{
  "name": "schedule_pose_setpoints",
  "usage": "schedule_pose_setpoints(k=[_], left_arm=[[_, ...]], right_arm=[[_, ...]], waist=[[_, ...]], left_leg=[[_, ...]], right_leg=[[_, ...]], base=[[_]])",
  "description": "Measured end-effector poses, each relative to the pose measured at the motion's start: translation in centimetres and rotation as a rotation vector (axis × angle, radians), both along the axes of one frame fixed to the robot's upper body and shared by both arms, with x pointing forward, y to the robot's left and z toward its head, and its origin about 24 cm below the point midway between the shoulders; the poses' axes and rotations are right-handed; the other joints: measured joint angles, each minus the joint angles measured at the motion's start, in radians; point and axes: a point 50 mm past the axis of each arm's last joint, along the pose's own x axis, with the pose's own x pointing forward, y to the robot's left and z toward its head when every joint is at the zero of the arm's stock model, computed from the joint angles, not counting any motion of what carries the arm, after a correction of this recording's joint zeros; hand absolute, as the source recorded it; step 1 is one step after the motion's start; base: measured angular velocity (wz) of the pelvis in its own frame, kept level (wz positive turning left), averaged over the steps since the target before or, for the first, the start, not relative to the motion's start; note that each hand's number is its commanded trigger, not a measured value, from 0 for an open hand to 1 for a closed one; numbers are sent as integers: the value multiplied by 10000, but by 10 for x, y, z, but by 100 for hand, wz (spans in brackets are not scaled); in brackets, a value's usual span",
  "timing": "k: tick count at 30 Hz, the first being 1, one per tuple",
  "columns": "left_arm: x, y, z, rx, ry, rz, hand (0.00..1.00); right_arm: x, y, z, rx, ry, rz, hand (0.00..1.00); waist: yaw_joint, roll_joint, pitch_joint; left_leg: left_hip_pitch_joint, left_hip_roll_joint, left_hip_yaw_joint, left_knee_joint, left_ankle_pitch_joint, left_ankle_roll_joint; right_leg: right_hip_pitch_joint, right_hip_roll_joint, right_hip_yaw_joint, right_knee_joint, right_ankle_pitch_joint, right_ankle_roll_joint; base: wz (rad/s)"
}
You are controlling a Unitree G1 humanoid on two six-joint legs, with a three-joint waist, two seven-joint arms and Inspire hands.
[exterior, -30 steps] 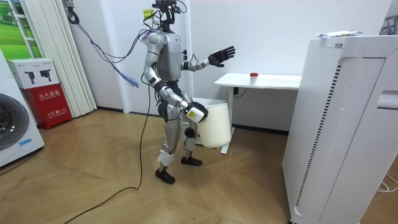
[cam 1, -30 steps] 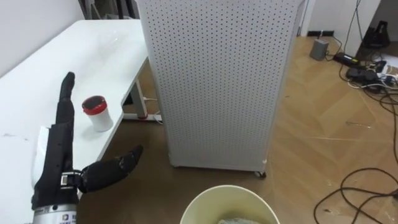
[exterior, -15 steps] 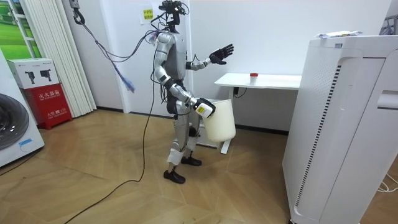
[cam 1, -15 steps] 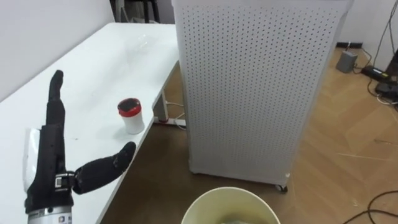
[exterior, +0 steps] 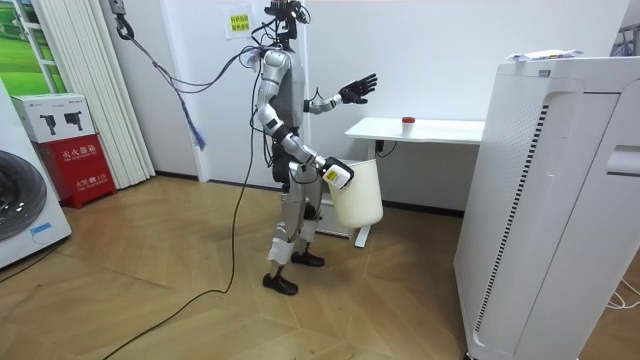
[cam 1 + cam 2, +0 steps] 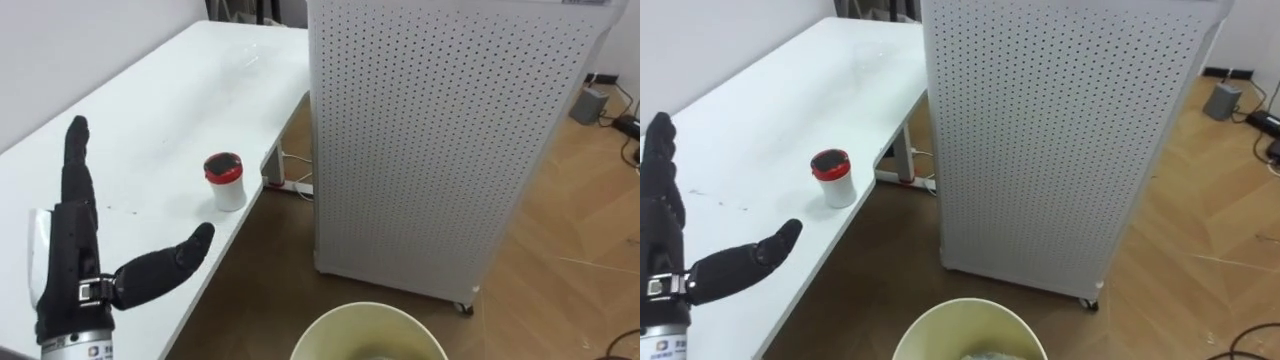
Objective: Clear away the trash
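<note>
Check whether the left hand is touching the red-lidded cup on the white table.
Apart. The left eye view shows the open left hand raised short of the red-lidded cup, with bare table between thumb and cup.

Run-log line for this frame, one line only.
pose: standing by white table | left hand: open, raised above table | right hand: at bin | red-lidded cup: upright near table edge, untouched

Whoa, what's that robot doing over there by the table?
The robot stands beside a white table and carries a cream bin at its right hand. Its left hand is raised over the table, open and holding nothing. A small white cup with a red lid stands near the table's edge, not yet touched. A tall white perforated cabinet stands close by.
</note>
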Motion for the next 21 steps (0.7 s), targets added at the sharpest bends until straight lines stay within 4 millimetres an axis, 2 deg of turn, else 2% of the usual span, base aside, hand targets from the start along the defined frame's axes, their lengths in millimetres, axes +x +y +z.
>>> schedule_pose_setpoints(k=[5,14,21], left_arm=[[0,-6,-5,-351,216,-261,0],[11,-14,-26,-695,1404,-823,0],[21,-13,-43,-2253,2436,-962,0]], right_arm=[[1,2,0,9,0,-45,100],[1,16,-4,148,232,806,100],[-3,21,-8,270,694,1145,100]], waist=[[30,-132,16],[-48,-162,24],[-71,-174,32]], left_leg=[[21,2,24,-58,10,-13],[160,49,194,-111,11,-11],[336,68,244,-205,9,-10]], right_leg=[[4,0,-17,-16,2,-3],[127,26,146,-152,93,-7],[125,25,324,-159,115,-1]], base=[[0],[-5],[-6]])
